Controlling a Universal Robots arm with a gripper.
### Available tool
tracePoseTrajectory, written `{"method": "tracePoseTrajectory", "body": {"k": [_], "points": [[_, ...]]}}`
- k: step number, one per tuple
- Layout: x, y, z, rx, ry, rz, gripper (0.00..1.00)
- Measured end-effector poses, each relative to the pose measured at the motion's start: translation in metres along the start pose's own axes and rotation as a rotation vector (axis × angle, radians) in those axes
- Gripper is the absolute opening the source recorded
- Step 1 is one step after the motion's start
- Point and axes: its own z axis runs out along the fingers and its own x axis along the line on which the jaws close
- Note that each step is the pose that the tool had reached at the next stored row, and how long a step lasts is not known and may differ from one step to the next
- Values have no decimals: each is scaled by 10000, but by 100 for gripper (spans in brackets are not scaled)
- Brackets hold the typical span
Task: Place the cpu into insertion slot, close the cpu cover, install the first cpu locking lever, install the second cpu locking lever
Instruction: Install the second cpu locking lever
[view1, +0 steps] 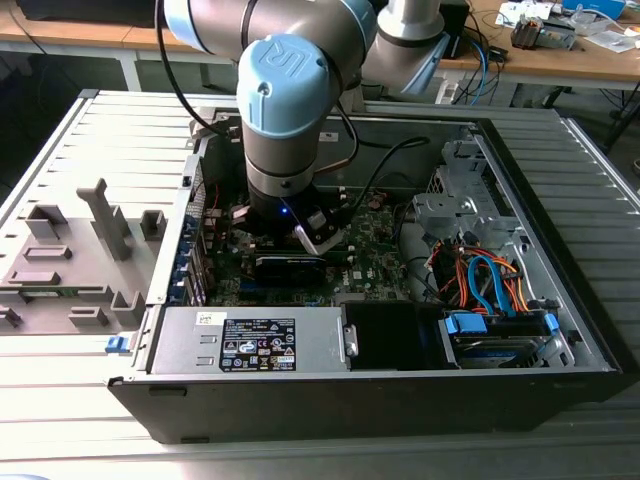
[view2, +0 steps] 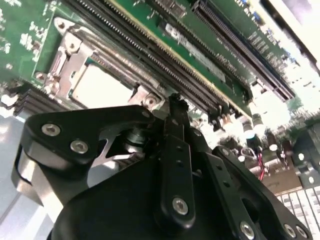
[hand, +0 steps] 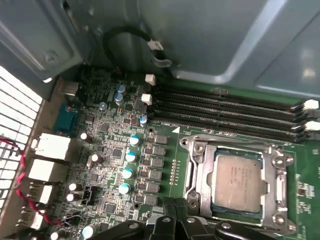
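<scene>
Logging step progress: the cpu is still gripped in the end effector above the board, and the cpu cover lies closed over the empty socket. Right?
Not quite. In the first wrist view the cpu already sits in the insertion slot, framed by the cpu cover lying closed over it; the socket is not empty. The end effector hangs just beside the socket with nothing gripped.

blue cables (view1: 487, 283), black memory slots (hand: 225, 112)

Matt metal cpu (hand: 237, 174); glossy cpu cover (hand: 200, 167)
</scene>
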Motion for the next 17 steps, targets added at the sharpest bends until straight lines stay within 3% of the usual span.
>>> {"method": "tracePoseTrajectory", "body": {"k": [4, 15, 16, 17], "points": [[1, 7, -24, -4, -2, 2, 11], [9, -46, 13, -128, -22, -1, 11], [9, -46, 8, -139, -25, -1, 11], [7, -25, -64, -143, -26, -2, 11]]}}
